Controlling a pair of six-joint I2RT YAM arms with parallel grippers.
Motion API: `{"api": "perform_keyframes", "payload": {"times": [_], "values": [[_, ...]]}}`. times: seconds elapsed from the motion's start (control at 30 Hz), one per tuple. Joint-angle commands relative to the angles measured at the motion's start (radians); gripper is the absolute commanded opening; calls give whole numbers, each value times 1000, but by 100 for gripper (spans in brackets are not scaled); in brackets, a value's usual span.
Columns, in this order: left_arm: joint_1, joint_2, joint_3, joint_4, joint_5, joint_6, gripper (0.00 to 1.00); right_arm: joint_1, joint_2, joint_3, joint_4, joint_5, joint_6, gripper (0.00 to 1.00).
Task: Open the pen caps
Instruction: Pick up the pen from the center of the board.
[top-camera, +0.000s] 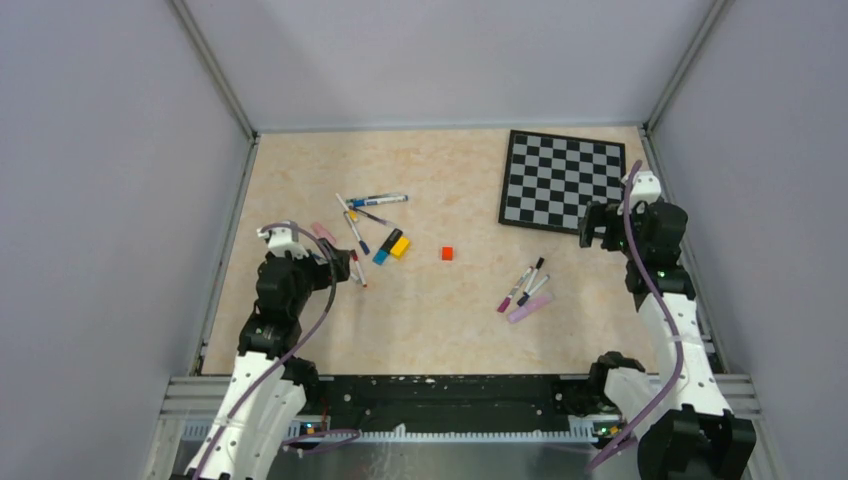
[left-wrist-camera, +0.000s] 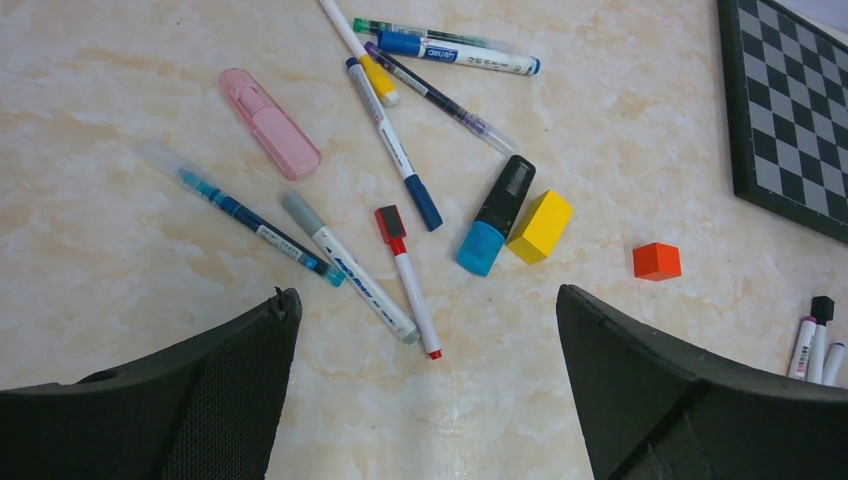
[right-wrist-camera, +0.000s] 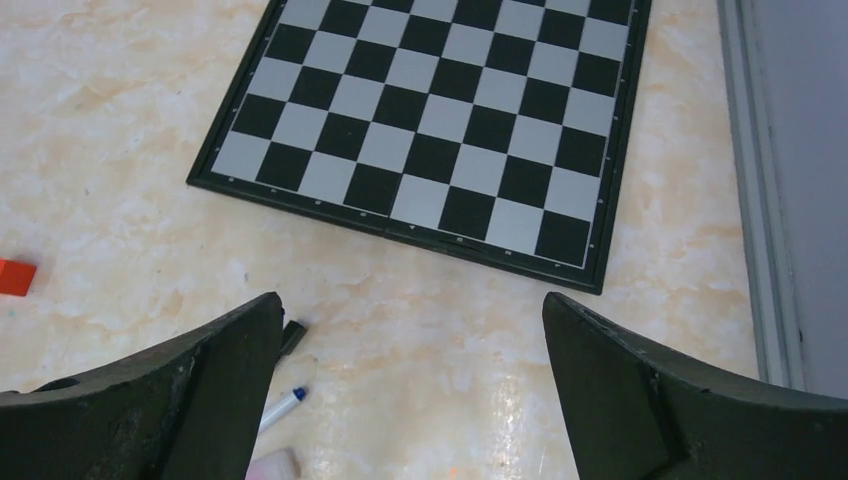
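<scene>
- Left gripper (left-wrist-camera: 427, 295): jaws apart, nothing held.
- Right gripper (right-wrist-camera: 411, 297): jaws apart, nothing held.
- Pens (top-camera: 524, 290), small group: 4 o'clock of red cube (top-camera: 447, 254).
- Pens, main scatter: 10 o'clock of cube, pen caps (left-wrist-camera: 423, 202) fitted.
- Chessboard (top-camera: 565, 182): 2 o'clock of cube.

The desk (left-wrist-camera: 120, 250) is marbled beige and peach. The chessboard (right-wrist-camera: 440, 120) has black and pale grey checks inside a dark frame. The small cube (left-wrist-camera: 656, 261) is orange-red. On the left lie a pink highlighter (left-wrist-camera: 270, 123), a black-and-cyan highlighter (left-wrist-camera: 497, 215), a yellow block (left-wrist-camera: 540, 226) and a white pen (left-wrist-camera: 412, 295) with a red cap (left-wrist-camera: 390, 222). On the right lies a lilac pen (top-camera: 530, 307).
</scene>
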Motion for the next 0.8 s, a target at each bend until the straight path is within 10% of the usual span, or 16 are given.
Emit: {"api": "perform_keyframes", "payload": {"times": [0.0,0.77], "values": [[5,-15,38,59,25,-6,99,-7,2,20,60,-112,-24,99],[5,-55,64,-13,44,-10,99,-7,-120,-35,0,-33,71,99]]}}
